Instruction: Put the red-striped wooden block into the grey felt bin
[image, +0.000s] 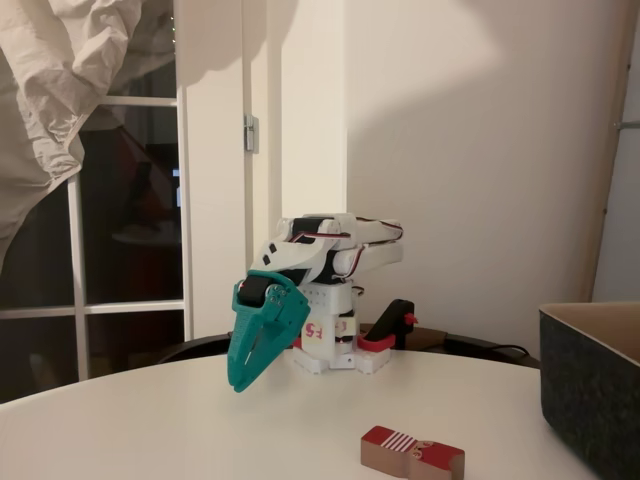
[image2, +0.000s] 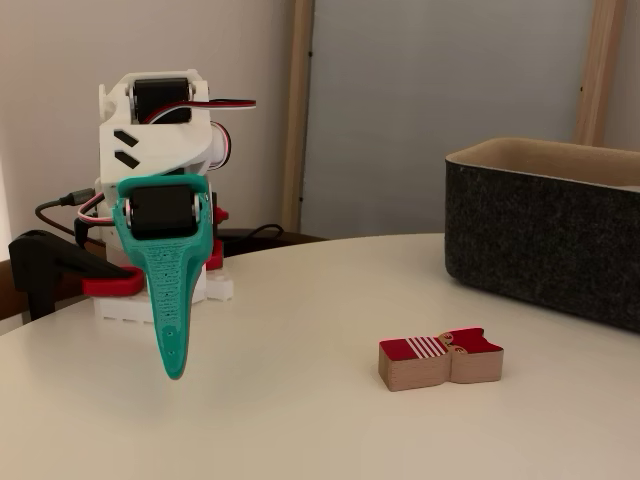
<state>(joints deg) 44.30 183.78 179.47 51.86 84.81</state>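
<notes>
Both fixed views, read left to right. White arm (image: 330, 265) folded low over its base at the back of the white surface (image: 150, 420), base held by red and black clamps (image2: 60, 280). Teal jaws (image: 243, 378) angled downward, tip hanging well above the surface and well short of the near edge; fingers pressed together to a single point, no gap visible, nothing held. Same jaws (image2: 174, 368) in the other fixed view, seen edge-on as one narrow blade, tip hovering clear of the surface.

Bare surface around the tip on all sides, wide open room between it and the block.

Red-striped wooden block (image: 412, 453) lying flat on the surface, to the right of the jaws and nearer the camera, close to the lower edge of that picture. White stripes on the red top toward its left end (image2: 441, 359), light wood sides showing. Well apart from the jaws, apart from the bin too, with an open strip of surface between.

Grey felt bin (image: 590, 400) at the far right, upright, dark wall straight, tan inside visible at the rim, cut off by the right edge of the picture. Rim (image2: 545, 160) standing well above the block's top.
</notes>
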